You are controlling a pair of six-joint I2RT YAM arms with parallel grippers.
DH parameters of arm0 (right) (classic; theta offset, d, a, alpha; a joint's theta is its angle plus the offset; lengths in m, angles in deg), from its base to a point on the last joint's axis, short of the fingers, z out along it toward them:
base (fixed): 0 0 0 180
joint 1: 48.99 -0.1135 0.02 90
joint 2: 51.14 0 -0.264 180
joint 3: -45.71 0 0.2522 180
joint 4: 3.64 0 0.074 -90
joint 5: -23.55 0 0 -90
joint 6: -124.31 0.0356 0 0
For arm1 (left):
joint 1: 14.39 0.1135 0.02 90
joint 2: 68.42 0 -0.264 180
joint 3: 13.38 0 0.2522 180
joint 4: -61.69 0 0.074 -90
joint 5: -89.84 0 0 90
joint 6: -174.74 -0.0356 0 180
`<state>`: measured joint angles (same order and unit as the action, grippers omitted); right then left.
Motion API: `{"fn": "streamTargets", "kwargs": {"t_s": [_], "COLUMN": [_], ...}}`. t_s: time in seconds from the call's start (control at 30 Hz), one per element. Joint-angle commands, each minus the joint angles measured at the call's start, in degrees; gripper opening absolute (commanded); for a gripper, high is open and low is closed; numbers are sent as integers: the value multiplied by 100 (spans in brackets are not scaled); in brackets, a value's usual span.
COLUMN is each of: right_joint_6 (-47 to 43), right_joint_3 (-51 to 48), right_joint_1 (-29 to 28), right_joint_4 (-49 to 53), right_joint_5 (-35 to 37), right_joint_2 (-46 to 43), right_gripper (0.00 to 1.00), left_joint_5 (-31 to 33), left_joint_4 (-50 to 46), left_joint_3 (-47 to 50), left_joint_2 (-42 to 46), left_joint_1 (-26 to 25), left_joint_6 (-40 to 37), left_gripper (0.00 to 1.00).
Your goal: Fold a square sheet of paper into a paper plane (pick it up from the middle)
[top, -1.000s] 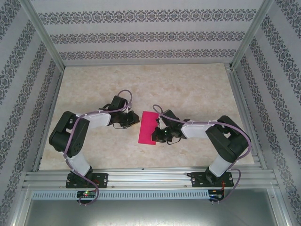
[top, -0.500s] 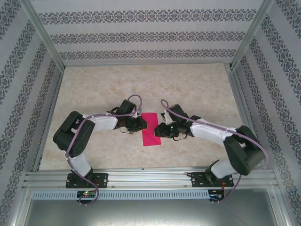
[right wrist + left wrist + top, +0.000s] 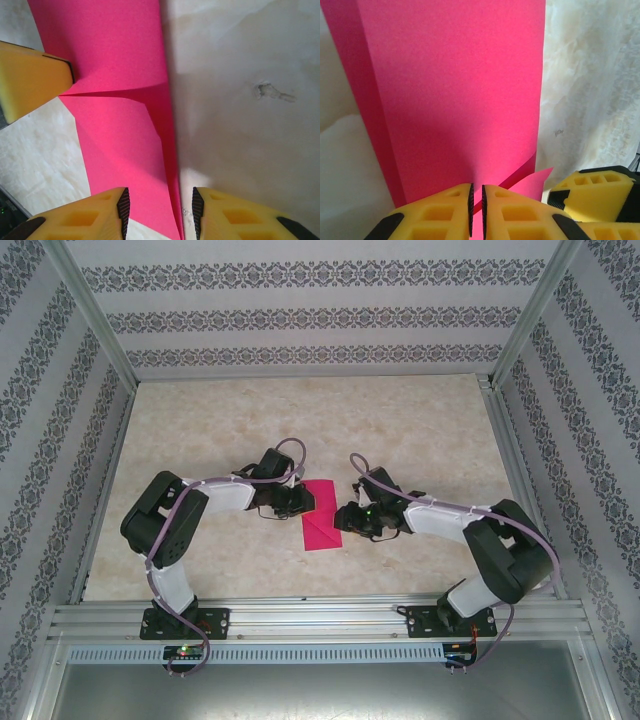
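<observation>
Lying near the centre of the top view, the folded paper [image 3: 320,515] forms a narrow strip, its long axis running top to bottom and leaning slightly left at the top. The left gripper [image 3: 298,502] pinches its left edge, pads nearly together on the sheet. The right gripper [image 3: 347,519] is partly open, fingers [image 3: 100,215] apart on either side of the right edge.

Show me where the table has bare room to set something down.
Free: the far half of the table up to the back wall, and the near strip between the arm bases. Crowded: the centre, where the left gripper and right gripper flank the pink paper.
</observation>
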<state>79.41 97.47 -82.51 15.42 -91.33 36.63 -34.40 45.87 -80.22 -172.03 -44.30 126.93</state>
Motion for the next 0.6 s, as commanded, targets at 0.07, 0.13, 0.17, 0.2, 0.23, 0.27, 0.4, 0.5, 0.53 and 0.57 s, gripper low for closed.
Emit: {"fn": "streamTargets", "kwargs": {"t_s": [0.07, 0.13, 0.17, 0.2, 0.23, 0.27, 0.4, 0.5, 0.53, 0.57], "right_joint_6": [121, 130, 130, 139, 169, 189, 275, 305, 313, 323], "right_joint_3": [198, 214, 219, 212, 200, 191, 125, 98, 94, 93], "right_joint_1": [12, 8, 12, 17, 12, 13, 12, 14, 12, 18], "right_joint_4": [-266, -327, -352, -394, -444, -475, -654, -718, -724, -732], "right_joint_5": [-103, -160, -186, -213, -240, -260, -345, -372, -366, -355], "right_joint_2": [298, 393, 424, 462, 484, 502, 522, 513, 510, 513], "right_gripper": [41, 40, 39, 38, 38, 37, 33, 32, 32, 32], "left_joint_5": [80, 92, 93, 92, 92, 93, 101, 101, 115, 119], "left_joint_4": [-198, -206, -216, -228, -241, -247, -268, -281, -294, -294], "left_joint_3": [-63, -62, -73, -80, -88, -97, -110, -116, -115, -113], "left_joint_2": [-112, -139, -152, -180, -197, -216, -272, -289, -288, -290], "left_joint_1": [-24, -24, -24, -24, -24, -24, -29, -24, -27, -24], "left_joint_6": [-168, -182, -187, -201, -203, -205, -226, -242, -247, -247], "left_gripper": [16, 16, 16, 16, 16, 16, 16, 16, 16, 16]}}
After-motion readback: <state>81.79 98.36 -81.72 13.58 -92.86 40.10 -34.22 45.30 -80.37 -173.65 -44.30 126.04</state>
